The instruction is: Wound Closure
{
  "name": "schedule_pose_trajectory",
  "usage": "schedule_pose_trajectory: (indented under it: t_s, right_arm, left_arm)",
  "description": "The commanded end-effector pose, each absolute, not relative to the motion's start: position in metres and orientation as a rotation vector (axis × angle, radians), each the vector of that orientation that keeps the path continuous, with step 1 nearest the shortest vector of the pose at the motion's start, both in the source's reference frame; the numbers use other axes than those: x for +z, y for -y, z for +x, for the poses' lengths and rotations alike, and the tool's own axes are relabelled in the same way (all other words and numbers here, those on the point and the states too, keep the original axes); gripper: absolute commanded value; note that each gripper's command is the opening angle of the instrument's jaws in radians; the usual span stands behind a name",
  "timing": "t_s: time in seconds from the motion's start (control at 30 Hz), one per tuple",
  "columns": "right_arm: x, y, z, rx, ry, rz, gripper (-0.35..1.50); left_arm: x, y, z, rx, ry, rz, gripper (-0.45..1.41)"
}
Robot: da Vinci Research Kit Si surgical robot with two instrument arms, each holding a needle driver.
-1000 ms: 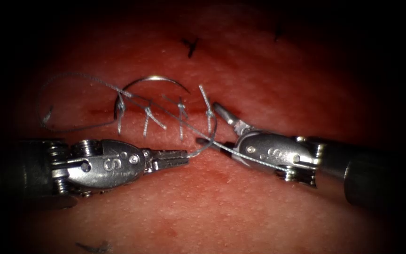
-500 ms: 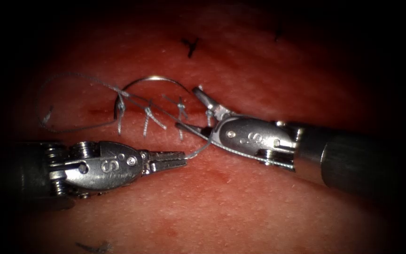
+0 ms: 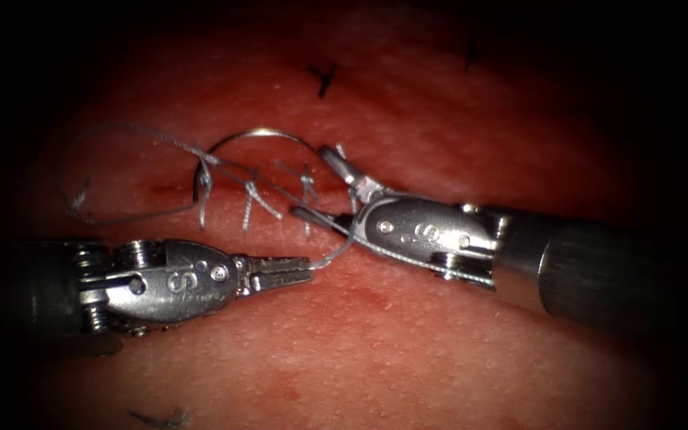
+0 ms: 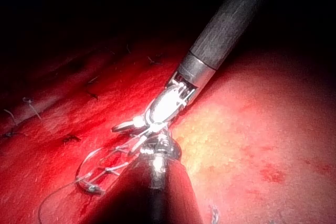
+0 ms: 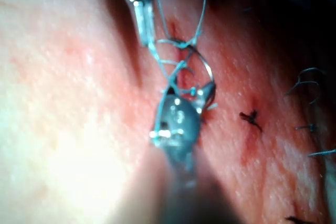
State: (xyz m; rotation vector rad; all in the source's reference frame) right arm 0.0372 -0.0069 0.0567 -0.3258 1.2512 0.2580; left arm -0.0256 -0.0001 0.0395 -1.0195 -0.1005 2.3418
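The tissue has a horizontal cut crossed by several stitches. The curved needle lies arched over the cut's left part, and neither tool holds it. My left tool comes in low from the left, jaws shut on the thread. My right tool has its jaws open over the stitches, the upper one beside the needle's right end. Thread also runs along the right tool's body. In the left wrist view the right tool's shaft slants down to the thread loops.
A wide thread loop lies on the tissue left of the stitches. Dark cut thread ends sit farther back, and one more near the front. In the right wrist view the left tool lies beyond my right tool's wrist.
My right tool has moved left over the stitches toward the needle's right end, jaws staying open. My left tool has kept its hold on the thread and barely shifted.
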Motion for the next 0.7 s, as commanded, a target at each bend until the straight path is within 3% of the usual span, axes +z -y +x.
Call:
schedule_pose_trajectory:
  t_s: [0.03,0.07,0.13,0.2,0.23,0.27,0.47,0.5,0.53,0.57,0.7]
  right_arm:
    - [0.0567,0.0065,0.0383,0.256,-1.257,-0.326,1.16]
    - [0.0567,0.0065,0.0383,0.256,-1.257,-0.326,1.16]
    - [0.0565,0.0063,0.0386,0.257,-1.260,-0.324,0.94]
    - [0.0568,0.0064,0.0388,0.248,-1.258,-0.315,0.29]
    - [0.0569,0.0063,0.0388,0.237,-1.248,-0.309,-0.15]
    - [0.0574,0.0064,0.0389,0.209,-1.231,-0.285,-0.35]
    - [0.0588,0.0070,0.0384,0.184,-1.201,-0.299,-0.35]
    - [0.0584,0.0071,0.0378,0.188,-1.203,-0.290,0.31]
    - [0.0580,0.0072,0.0373,0.206,-1.201,-0.277,0.79]
    - [0.0572,0.0073,0.0361,0.227,-1.186,-0.270,1.08]
    - [0.0545,0.0074,0.0320,0.247,-1.165,-0.259,1.15]
  left_arm:
    - [0.0399,-0.0003,-0.0263,2.341,0.099,-1.024,-0.45]
    - [0.0399,-0.0003,-0.0263,2.341,0.099,-1.024,-0.45]
    - [0.0398,-0.0002,-0.0263,2.342,0.099,-1.023,-0.45]
    - [0.0398,-0.0001,-0.0263,2.342,0.098,-1.023,-0.45]
    - [0.0398,0.0000,-0.0263,2.342,0.098,-1.023,-0.45]
    - [0.0397,0.0001,-0.0262,2.342,0.098,-1.022,-0.45]
    - [0.0389,0.0008,-0.0255,2.346,0.101,-1.023,-0.45]
    - [0.0386,0.0013,-0.0250,2.349,0.103,-1.025,-0.45]
    - [0.0384,0.0016,-0.0246,2.351,0.105,-1.027,-0.45]
    - [0.0381,0.0023,-0.0238,2.356,0.107,-1.030,-0.45]
    - [0.0379,0.0044,-0.0208,2.384,0.119,-1.037,-0.45]
